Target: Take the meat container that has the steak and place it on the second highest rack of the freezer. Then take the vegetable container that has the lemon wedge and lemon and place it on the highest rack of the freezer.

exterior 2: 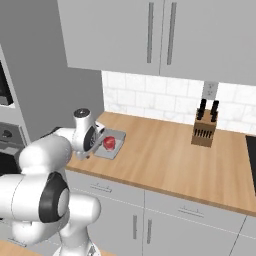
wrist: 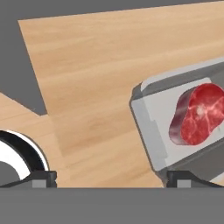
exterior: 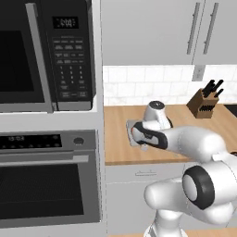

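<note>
Your gripper (wrist: pixel 111 180) hangs released just above the counter (wrist: pixel 96 78), fingertips wide apart. The grey tray (wrist: pixel 151 127) sits right of it, cut off at the edge, with the steak (wrist: pixel 197 116) inside.

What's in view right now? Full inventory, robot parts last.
steak: 1, red-pink, lying in the meat container
meat container: 1, grey tray, on the counter near its left end
counter: 1, light wood, running below the wall cabinets
knife block: 1, brown with dark handles, at the back of the counter by the tiled wall
microwave: 1, dark, above the wall oven
wall oven: 1, steel with black window, left of the counter
wall cabinets: grey, bar handles, above the counter
gripper: 1, dark fingertips, open, above the counter beside the container's left edge
</note>
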